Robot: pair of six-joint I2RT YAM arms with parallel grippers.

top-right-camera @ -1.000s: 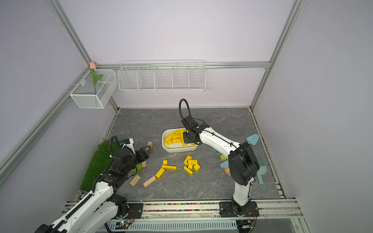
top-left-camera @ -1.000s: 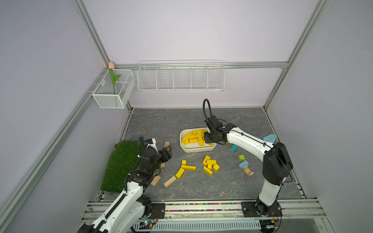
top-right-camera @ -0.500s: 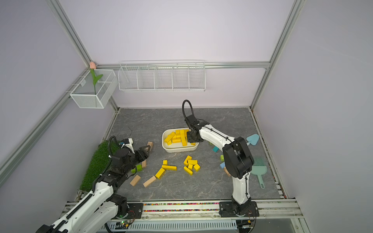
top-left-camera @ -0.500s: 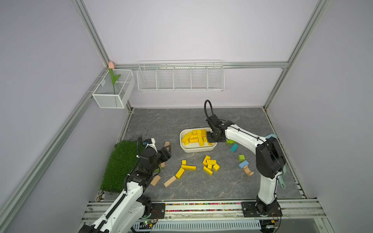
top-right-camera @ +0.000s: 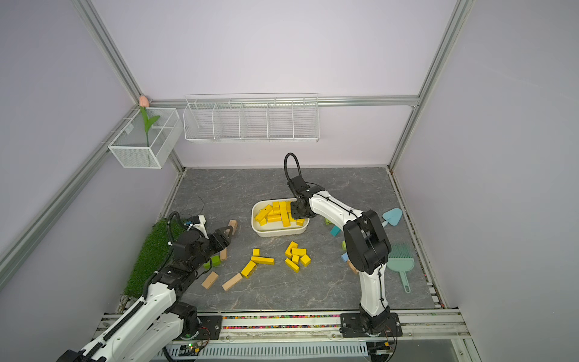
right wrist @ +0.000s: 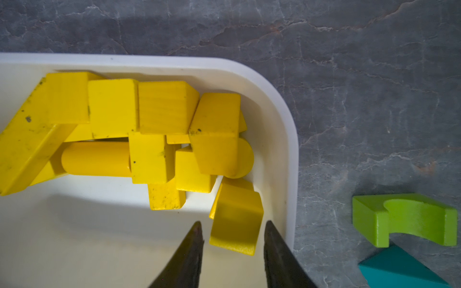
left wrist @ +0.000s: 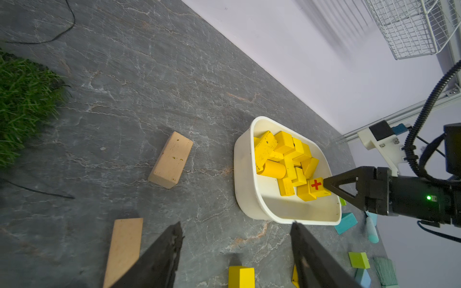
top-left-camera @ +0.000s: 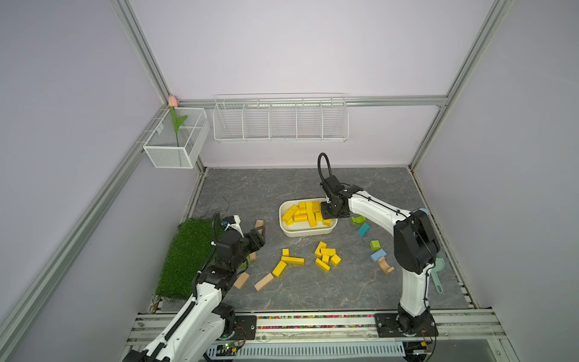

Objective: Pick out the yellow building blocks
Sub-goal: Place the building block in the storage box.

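Many yellow building blocks (top-left-camera: pixel 305 213) (top-right-camera: pixel 279 213) lie piled in a white tray (top-left-camera: pixel 300 233) (right wrist: pixel 287 139). More lie loose on the grey floor in front of it (top-left-camera: pixel 326 255) (top-right-camera: pixel 261 260). My right gripper (top-left-camera: pixel 324 216) (top-right-camera: pixel 293 214) (right wrist: pixel 233 223) hangs low over the tray's right end. It is open, with a yellow block (right wrist: pixel 235 219) lying free between its tips and a gap on each side. In the left wrist view this block (left wrist: pixel 316 185) shows a red cross. My left gripper (top-left-camera: pixel 261 230) (top-right-camera: pixel 230 230) (left wrist: pixel 236 224) is open and empty, left of the tray.
Tan blocks (top-left-camera: pixel 263 281) (top-left-camera: pixel 241 280) (left wrist: pixel 171 159) lie near my left arm beside a grass mat (top-left-camera: pixel 188 254). Right of the tray sit a green arch (right wrist: pixel 404 219), a teal block (top-left-camera: pixel 363 229), a green cube (top-left-camera: pixel 374 244), a blue block (top-left-camera: pixel 378 255) and a tan arch (top-left-camera: pixel 385 265). A teal brush (top-right-camera: pixel 401 257) lies far right.
My right gripper's jaws have parted and let go of the yellow block over the tray's right end; its elbow has swung slightly. The left arm has not moved.
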